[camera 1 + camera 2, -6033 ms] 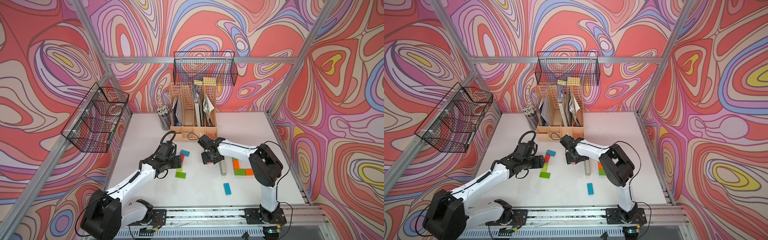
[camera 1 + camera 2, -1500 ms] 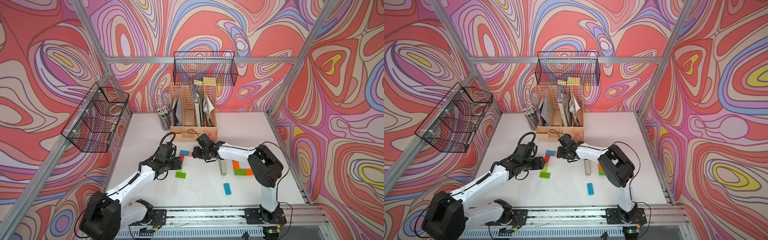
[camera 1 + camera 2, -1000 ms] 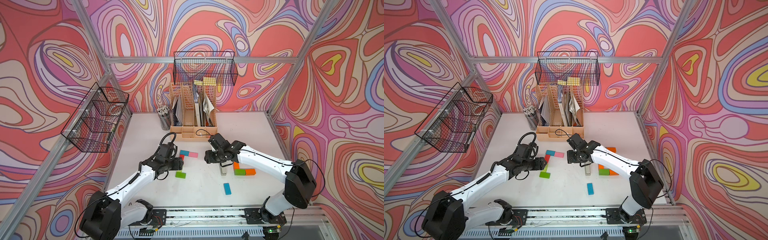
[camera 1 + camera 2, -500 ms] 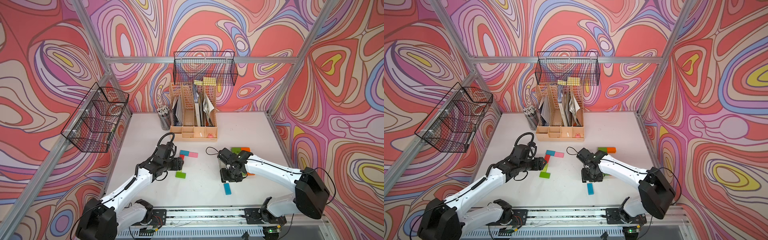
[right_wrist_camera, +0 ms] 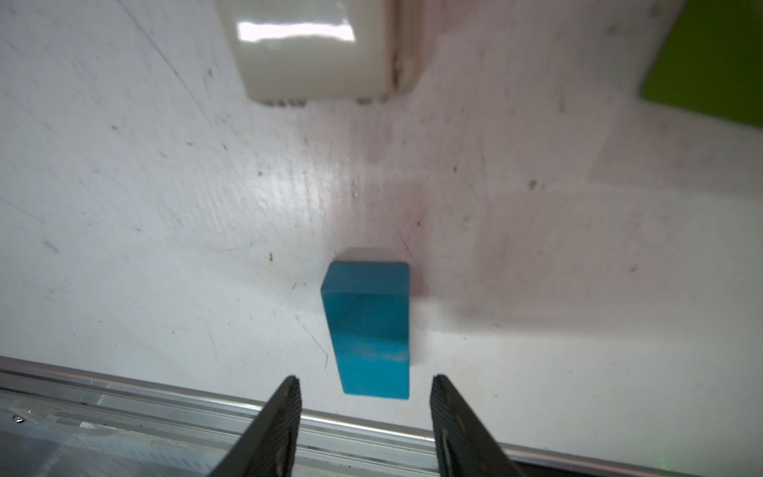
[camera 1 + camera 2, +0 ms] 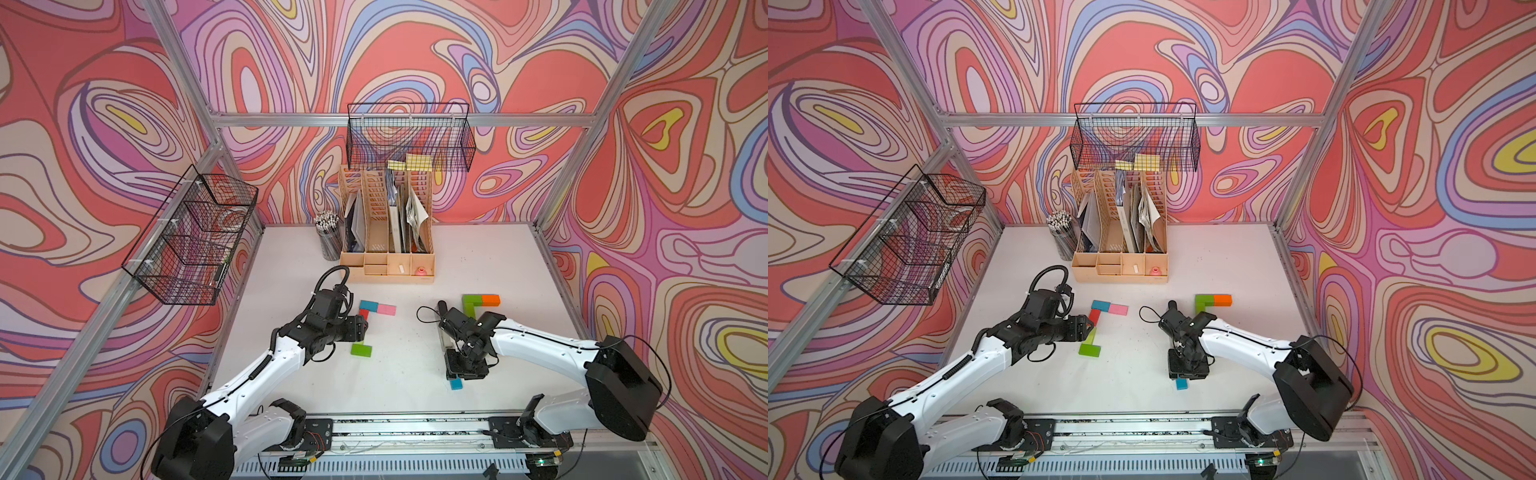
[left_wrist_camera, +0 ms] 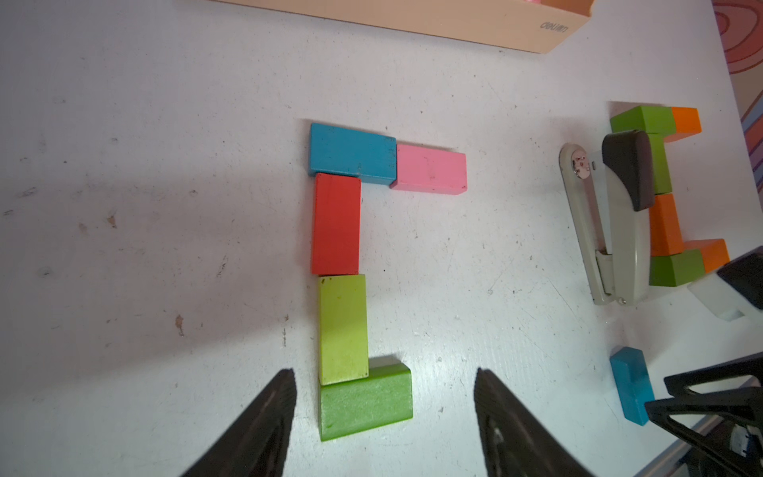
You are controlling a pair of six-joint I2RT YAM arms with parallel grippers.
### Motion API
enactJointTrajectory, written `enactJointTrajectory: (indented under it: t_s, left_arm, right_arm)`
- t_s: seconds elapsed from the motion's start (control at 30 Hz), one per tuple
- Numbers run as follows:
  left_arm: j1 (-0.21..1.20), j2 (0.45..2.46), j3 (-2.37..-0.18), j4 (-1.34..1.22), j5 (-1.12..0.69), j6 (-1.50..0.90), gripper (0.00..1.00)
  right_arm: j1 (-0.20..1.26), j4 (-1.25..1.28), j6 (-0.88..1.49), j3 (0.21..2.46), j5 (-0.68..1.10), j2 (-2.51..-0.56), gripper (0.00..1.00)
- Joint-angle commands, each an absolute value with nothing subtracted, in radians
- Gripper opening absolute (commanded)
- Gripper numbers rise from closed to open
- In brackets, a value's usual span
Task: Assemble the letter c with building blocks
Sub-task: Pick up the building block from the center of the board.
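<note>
White tabletop (image 6: 478,257) inside swirly pink-red walls. R gripper (image 5: 364,377) points down, fingers apart, nothing clamped. The near end of the lone blue block (image 5: 367,326) just reaches btwn the tips w/ gaps each side. Past that block is the stapler (image 5: 313,49) end. L gripper (image 7: 384,371) has fingers apart and is empty, w/ the dark green block (image 7: 365,404) btwn the tips, gaps each side. That block is the near arm of the letter c (image 7: 338,272). Lime block (image 7: 342,330) + red block (image 7: 335,223) form the spine running away from the tips. Blue corner block (image 7: 351,153) + pink block (image 7: 429,171) form the far arm, all flat, end to end. Further out on the c's open side is the stapler, w/ green and orange blocks (image 7: 660,173) behind it.
</note>
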State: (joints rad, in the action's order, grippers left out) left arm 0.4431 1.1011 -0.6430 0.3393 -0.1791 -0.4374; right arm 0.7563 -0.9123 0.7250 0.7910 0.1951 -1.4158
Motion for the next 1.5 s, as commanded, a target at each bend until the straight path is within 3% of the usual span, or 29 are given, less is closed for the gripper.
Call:
enactJointTrajectory:
  t_s: [0.0,0.43,0.7,0.8,0.93,1.3,1.47]
  left_arm:
    - [0.436,1.088,-0.628,0.327,-0.175,-0.422,0.71]
    - [0.436,1.056,-0.620,0.327,-0.155,-0.420,0.71]
    - [0.436,1.064,-0.622,0.328,-0.158,-0.419,0.71]
    - [0.437,1.062,-0.621,0.328,-0.155,-0.419,0.71]
    - [0.436,1.063,-0.618,0.327,-0.151,-0.418,0.71]
    - [0.436,1.089,-0.617,0.316,-0.159,-0.437,0.72]
    - [0.436,1.092,-0.596,0.338,-0.098,-0.507,0.74]
  right_arm:
    - [0.759,-0.868,0.721,0.781,0.202,-1.427,0.54]
    - [0.760,-0.871,0.717,0.762,0.160,-1.472,0.40]
    - [0.759,-0.845,0.712,0.757,0.168,-1.506,0.39]
    - [0.761,-0.861,0.700,0.773,0.159,-1.507,0.26]
    - [0.762,-0.916,0.657,0.841,0.145,-1.477,0.25]
    - [0.771,-1.024,0.270,1.128,0.092,-1.543,0.19]
    - [0.813,-1.042,0.096,1.240,-0.015,-1.636,0.15]
